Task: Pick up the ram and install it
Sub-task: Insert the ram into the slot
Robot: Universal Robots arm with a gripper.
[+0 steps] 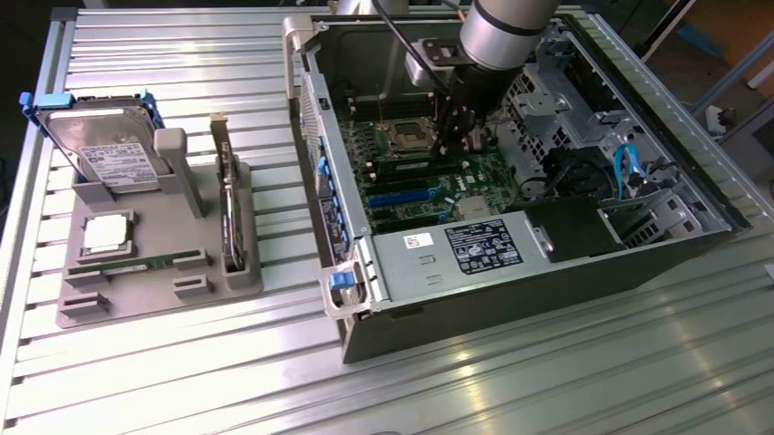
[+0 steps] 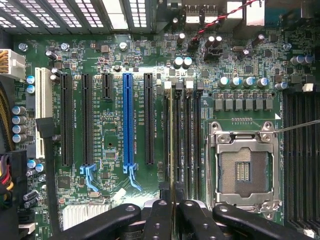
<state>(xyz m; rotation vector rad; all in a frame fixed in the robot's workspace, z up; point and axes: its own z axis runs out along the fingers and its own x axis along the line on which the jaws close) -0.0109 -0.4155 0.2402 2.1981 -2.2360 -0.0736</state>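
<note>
The ram (image 2: 172, 150) appears edge-on in the wrist view as a thin pale strip running along the memory slots (image 2: 186, 140), between the blue card slot (image 2: 128, 120) and the CPU socket (image 2: 243, 167). My gripper (image 2: 172, 209) is shut on it, one black finger (image 2: 157, 217) pressed on each side. I cannot tell whether the stick is seated in its slot or just above it. In the exterior view the gripper (image 1: 458, 136) reaches down into the open computer case (image 1: 508, 281), over the motherboard (image 1: 418, 186) beside the CPU socket (image 1: 405, 136).
To the exterior view's left of the case, a grey fixture (image 1: 158, 290) holds a hard drive (image 1: 109, 154) with blue tabs, an upright expansion card (image 1: 227, 208), a small square chip (image 1: 107, 232) and a thin green strip (image 1: 127, 264). Inside the case, cables (image 1: 629, 172) and the power supply (image 1: 484, 245) are clear of the arm.
</note>
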